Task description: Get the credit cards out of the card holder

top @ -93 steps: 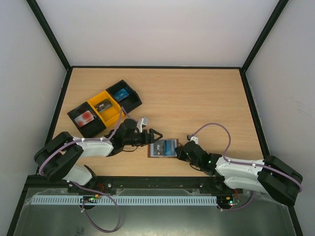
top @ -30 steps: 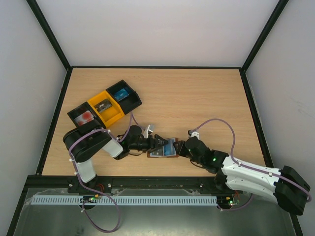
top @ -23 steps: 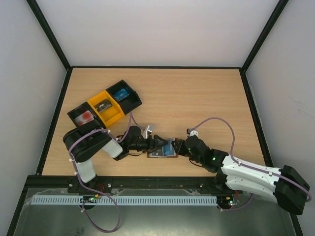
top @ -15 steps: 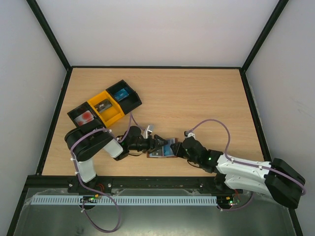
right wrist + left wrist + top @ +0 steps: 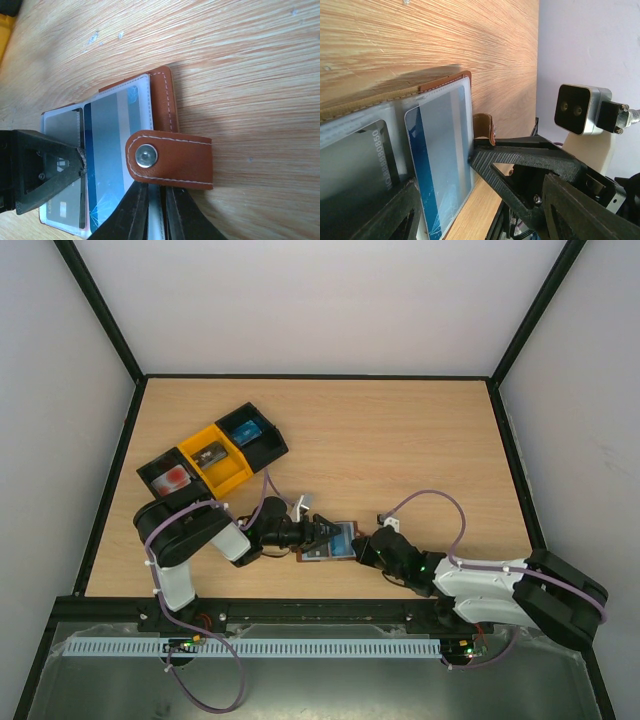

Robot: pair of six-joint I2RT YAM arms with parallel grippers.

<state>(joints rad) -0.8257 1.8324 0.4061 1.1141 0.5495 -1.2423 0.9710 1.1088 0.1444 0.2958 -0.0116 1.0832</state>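
The brown card holder (image 5: 330,542) lies open on the table near the front. In the left wrist view a blue credit card (image 5: 440,165) sits in its right pale pocket and a dark card (image 5: 360,165) in its left one. My left gripper (image 5: 316,531) is open at the holder's left side (image 5: 480,212), with one fingertip (image 5: 75,162) resting between the two cards. My right gripper (image 5: 360,548) is shut on the holder's right edge (image 5: 156,212), just under the brown snap tab (image 5: 170,159). The blue card (image 5: 102,150) shows there too.
A row of three open trays stands at the back left: black (image 5: 170,480) with a pale, red-patched item, yellow (image 5: 212,456) with a dark item, black (image 5: 248,430) with a blue item. Black frame rails border the table.
My left arm has swung right and brought its open gripper onto the holder. My right gripper has closed in on the holder's right edge, and the holder has shifted slightly left.
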